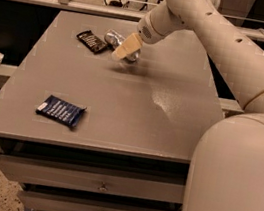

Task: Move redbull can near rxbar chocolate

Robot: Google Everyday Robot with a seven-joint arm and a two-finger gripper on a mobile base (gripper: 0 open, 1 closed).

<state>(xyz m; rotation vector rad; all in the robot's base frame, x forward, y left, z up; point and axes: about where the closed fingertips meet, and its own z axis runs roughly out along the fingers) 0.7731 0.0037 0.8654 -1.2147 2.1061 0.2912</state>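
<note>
The gripper (pixel 123 50) is covering the can (pixel 113 37), which is lying just right of the bar (pixel 92 41); its hold is unclear. If nudged, the can could roll.

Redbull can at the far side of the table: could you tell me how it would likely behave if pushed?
The redbull can seems to lie on its side, so it would probably roll. Its shiny metal skin looks slippery and may dent. The end effector is at it, beside the rxbar chocolate.
</note>
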